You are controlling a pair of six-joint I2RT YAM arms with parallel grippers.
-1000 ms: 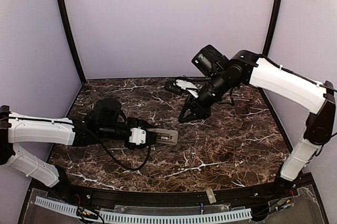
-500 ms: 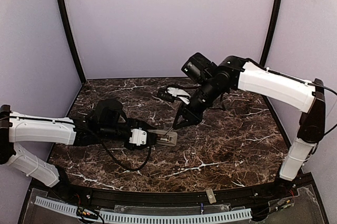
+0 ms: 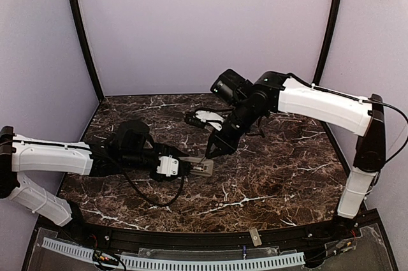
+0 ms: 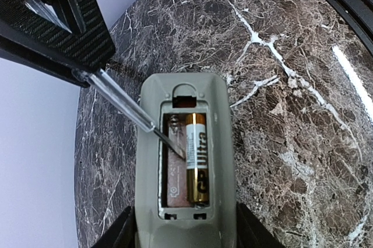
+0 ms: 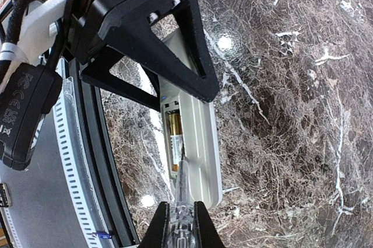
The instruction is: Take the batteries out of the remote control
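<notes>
Marble table (image 3: pixel 274 182), remote control (image 3: pixel 203 168) held above it.

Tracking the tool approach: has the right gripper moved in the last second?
Yes. The right gripper shifted left and nearer, closing on the slim grey-beige remote control, which stayed put.

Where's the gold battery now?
In the left wrist view, the gold battery sits in the open recess of the remote control, just right of the tool.

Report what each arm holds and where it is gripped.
Left gripper: remote control, jaws on its long sides at one end. Right gripper: screwdriver, by its clear handle.
</notes>
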